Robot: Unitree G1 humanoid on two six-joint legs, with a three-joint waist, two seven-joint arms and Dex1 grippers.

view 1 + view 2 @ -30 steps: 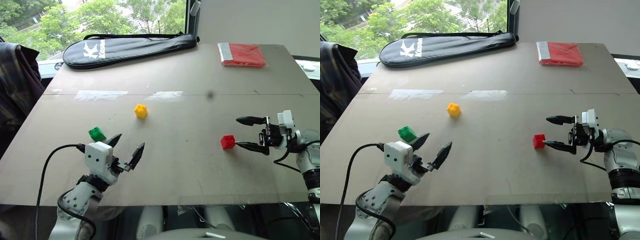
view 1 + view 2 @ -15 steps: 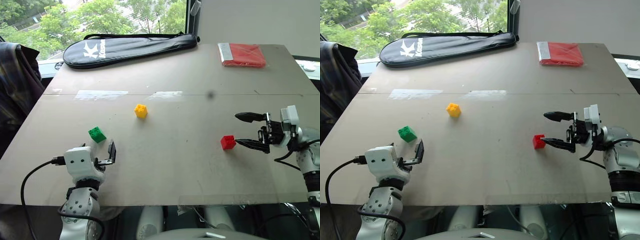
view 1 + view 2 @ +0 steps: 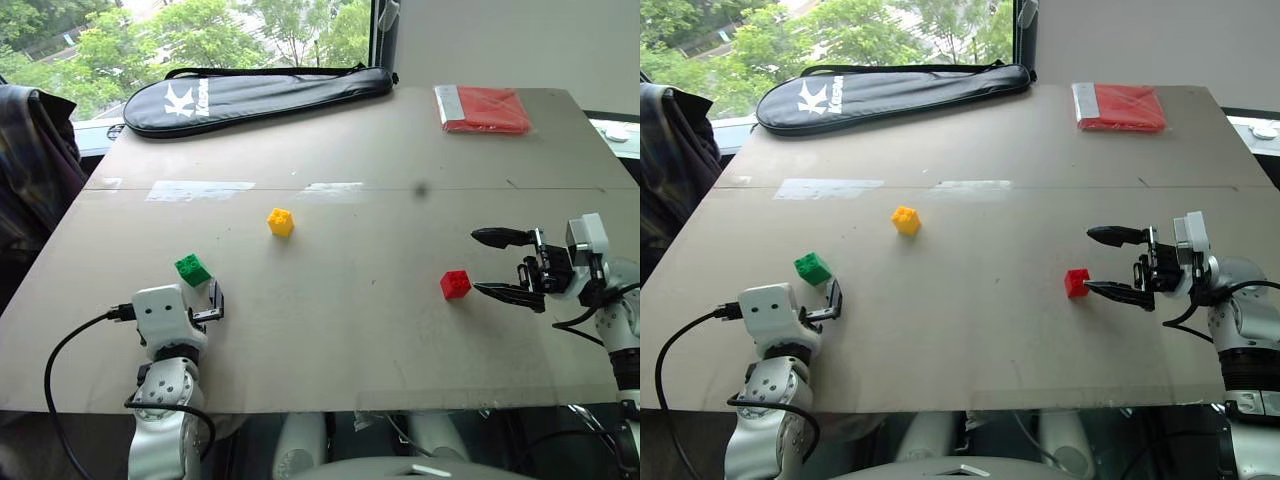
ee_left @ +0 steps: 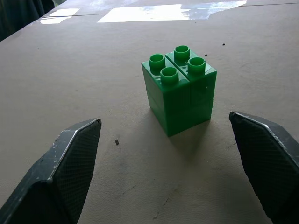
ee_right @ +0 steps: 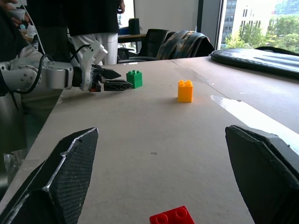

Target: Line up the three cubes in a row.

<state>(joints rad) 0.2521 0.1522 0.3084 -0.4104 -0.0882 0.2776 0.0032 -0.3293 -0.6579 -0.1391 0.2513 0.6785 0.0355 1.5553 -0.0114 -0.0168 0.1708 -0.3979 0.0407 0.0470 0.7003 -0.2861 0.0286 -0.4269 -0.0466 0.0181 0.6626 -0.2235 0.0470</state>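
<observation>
The green cube (image 3: pixel 193 269) stands near the table's front left. My left gripper (image 4: pixel 164 119) is open just short of it, one finger to each side, touching nothing. Toward the middle of the table sits the yellow cube (image 3: pixel 281 221). The red cube (image 3: pixel 455 285) is at the right, and my right gripper (image 3: pixel 476 262) points sideways at it from the right, open, with its fingertips a short way off. In the right wrist view the red cube (image 5: pixel 173 217) shows low between the fingers, with the yellow cube (image 5: pixel 185 90) and green cube (image 5: pixel 134 78) beyond.
A black racket bag (image 3: pixel 260 95) lies along the table's far edge. A flat red packet (image 3: pixel 485 108) is at the far right corner. A dark garment (image 3: pixel 30 160) hangs off the left side. People (image 5: pixel 88 23) stand beyond the table's left side.
My left arm has swung to the left and turned, so its gripper now points straight at the green cube instead of past its right side. The right gripper has hardly moved.
</observation>
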